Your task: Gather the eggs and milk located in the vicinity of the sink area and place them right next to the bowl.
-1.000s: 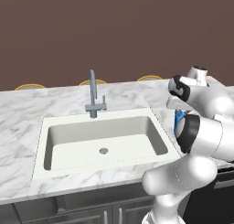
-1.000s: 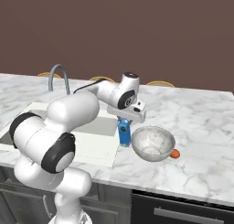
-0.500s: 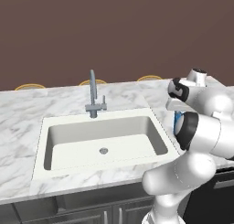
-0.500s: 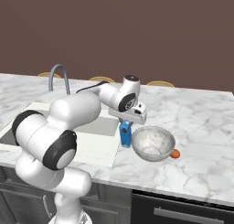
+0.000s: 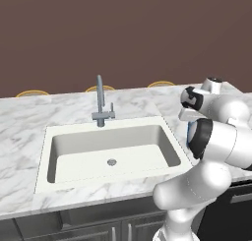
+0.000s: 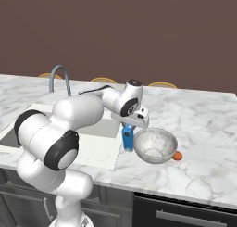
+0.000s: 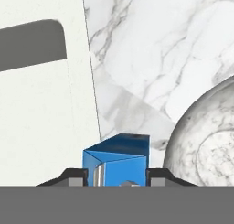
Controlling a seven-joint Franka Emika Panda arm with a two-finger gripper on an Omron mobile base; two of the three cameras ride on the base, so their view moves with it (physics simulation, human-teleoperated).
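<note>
The milk [image 6: 127,139], a small blue gabled carton, stands upright at the sink's right rim, close beside the bowl [image 6: 149,153]. My gripper [image 6: 129,128] comes down on it from above and is shut on its top. In the hand view the milk [image 7: 116,155] sits between my gripper's [image 7: 116,175] dark tips, with the bowl [image 7: 196,127], grey and marble-like inside, just to its right. I cannot tell whether the carton rests on the counter or hangs just above it. An egg is in view.
The off-white sink [image 5: 110,151] with its thin grey faucet [image 5: 100,100] takes up the counter's left half. A small orange egg [image 6: 177,155] lies against the bowl's right side. Marble counter [image 6: 203,129] stretches beyond the bowl to the right.
The carton, held in my gripper, has crept a little toward the bowl. The bowl, the egg and the base have stayed put.
</note>
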